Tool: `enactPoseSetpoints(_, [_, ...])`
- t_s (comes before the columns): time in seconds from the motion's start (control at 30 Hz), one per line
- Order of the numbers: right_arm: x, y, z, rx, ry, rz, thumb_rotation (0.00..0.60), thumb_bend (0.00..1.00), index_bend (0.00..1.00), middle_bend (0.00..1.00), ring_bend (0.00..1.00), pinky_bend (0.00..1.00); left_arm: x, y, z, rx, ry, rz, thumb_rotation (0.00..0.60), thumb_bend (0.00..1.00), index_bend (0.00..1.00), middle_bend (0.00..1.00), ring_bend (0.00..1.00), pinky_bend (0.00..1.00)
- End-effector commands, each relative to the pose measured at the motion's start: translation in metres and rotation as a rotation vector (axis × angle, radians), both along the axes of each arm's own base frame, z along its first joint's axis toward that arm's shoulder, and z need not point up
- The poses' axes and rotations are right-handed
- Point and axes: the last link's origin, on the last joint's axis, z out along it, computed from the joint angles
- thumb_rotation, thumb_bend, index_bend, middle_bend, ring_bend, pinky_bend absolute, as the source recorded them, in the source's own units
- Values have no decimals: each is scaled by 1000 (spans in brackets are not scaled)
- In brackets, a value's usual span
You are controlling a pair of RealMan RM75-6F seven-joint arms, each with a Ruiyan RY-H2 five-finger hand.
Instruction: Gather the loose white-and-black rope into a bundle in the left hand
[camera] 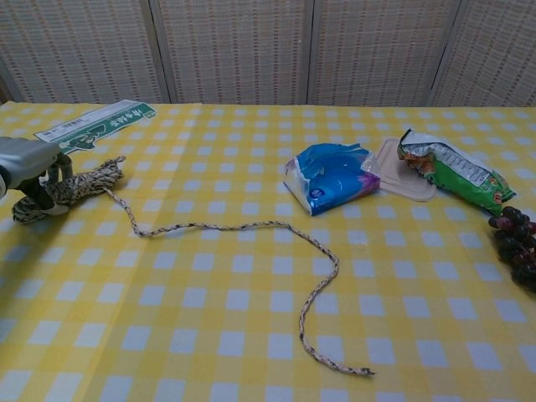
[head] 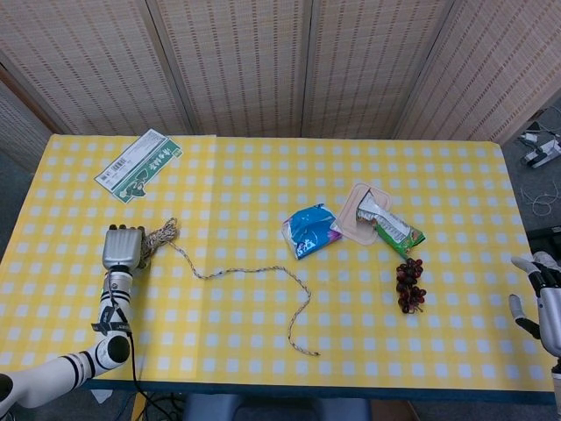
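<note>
Left hand (head: 123,248): midway along the left side of the worktop (head: 263,184), palm down, fingers (camera: 52,170) curled around the coiled end of the rope; in the chest view it shows at the left edge.
Rope (head: 250,270): white-and-black; a short coil lies bunched in and just right of the left hand, and the loose length trails from there to the right across the worktop, dips, runs level to the middle, then bends back toward the near edge, where its free end lies flat and apart from everything else.
Right hand (head: 543,300): at the near right edge of the head view, off the corner of the worktop, fingers apart and holding nothing; the chest view does not show it.
Worktop: covered with a yellow-and-white checked cloth.
Green-and-white carton (head: 139,166): lying flat at the far left, beyond the left hand and clear of the rope.
Blue tissue pack (head: 310,231): right of centre, beyond the rope's middle stretch.
Beige tray (head: 354,218): just right of the blue pack.
Green snack bag (head: 394,228): resting partly on the tray, angled toward the near right.
Dark grapes (head: 409,285): a bunch on the near side of the snack bag.
Backdrop: woven screen panels (head: 263,61) behind the far edge.
</note>
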Motion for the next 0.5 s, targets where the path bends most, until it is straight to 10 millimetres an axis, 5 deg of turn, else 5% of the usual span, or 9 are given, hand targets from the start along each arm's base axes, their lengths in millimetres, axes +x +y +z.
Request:
enactPoseSetpoints(0.03, [0, 0, 0, -1, -1, 0, 600, 352, 247, 302, 295, 296, -2, 0, -1, 5, -21, 8, 570, 248, 497, 465, 308, 196])
enactPoseSetpoints(0.5, [0, 1, 1, -7, -5, -3, 600, 352, 247, 302, 295, 296, -6, 5, 2, 40, -65, -2, 535, 248, 606, 624, 437, 231])
